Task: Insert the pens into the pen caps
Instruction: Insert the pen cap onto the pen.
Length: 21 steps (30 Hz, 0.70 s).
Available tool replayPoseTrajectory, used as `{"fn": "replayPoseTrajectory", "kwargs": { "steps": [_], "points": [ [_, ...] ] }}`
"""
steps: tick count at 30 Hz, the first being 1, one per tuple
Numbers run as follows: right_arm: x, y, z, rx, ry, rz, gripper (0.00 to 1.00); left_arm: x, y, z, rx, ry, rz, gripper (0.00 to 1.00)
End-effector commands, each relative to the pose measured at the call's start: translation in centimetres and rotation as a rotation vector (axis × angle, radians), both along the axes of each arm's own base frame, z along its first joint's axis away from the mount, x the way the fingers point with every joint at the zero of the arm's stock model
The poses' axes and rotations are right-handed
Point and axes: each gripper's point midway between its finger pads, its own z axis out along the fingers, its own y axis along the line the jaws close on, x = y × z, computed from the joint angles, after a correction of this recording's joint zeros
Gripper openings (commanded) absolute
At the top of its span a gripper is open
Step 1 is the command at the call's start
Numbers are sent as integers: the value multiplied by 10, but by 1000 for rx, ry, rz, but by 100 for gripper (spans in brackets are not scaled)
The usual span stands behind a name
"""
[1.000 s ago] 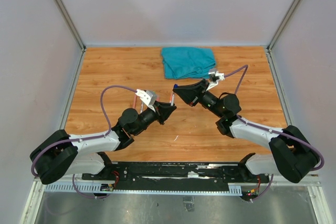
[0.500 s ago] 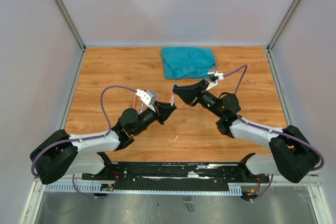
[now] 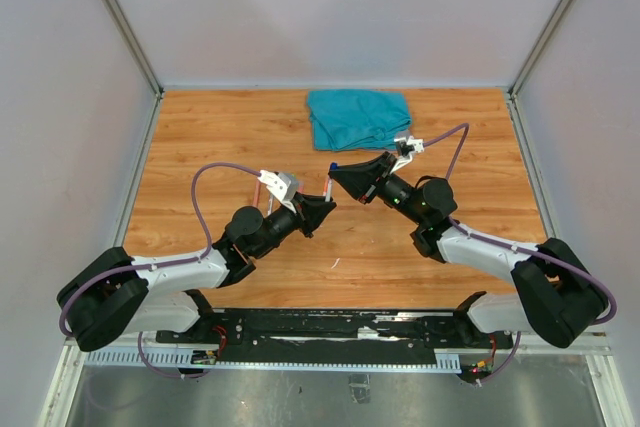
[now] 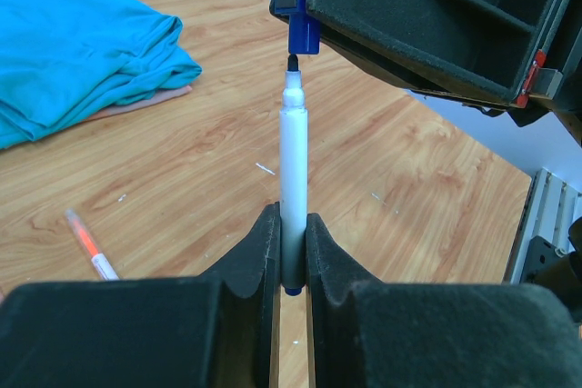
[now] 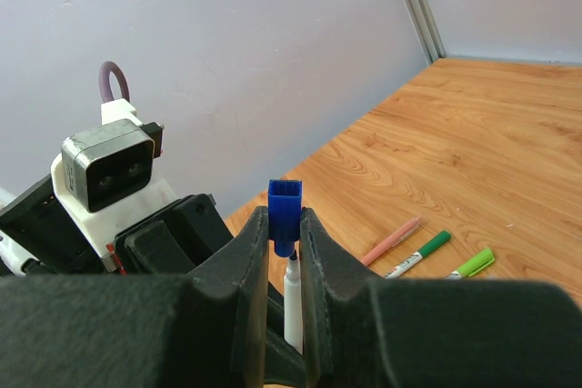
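Above the wooden table (image 3: 200, 137) nothing has shifted: the left gripper (image 4: 293, 217) clamps the white pen (image 4: 293, 161) upright, tip at the mouth of the blue cap (image 5: 284, 197) pinched by the right gripper (image 5: 283, 217), insertion not yet made.

- The right end effector (image 3: 333, 170), clamped on the short blue plastic pen cap (image 5: 284, 211), now sits slightly lower, close to the white-barrelled marker pen (image 4: 293, 170) gripped by the left end effector (image 4: 291, 235).
- Its white wrist camera (image 3: 405, 144) shifts with it.
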Motion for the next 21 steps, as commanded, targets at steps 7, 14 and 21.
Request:
{"fn": "replayPoseTrajectory", "kwargs": {
  "steps": [7, 14, 21],
  "points": [
    [5, -2, 10, 9, -44, -11, 1, -1, -4, 13, -20, -43, -12, 1],
    [6, -2, 5, 0, -37, -10, 1, -1, -4, 13, -20, -43, -11, 0],
    [6, -3, -1, -18, -27, -15, 1, -1, -4, 13, -21, -44, -12, 0]
  ]
}}
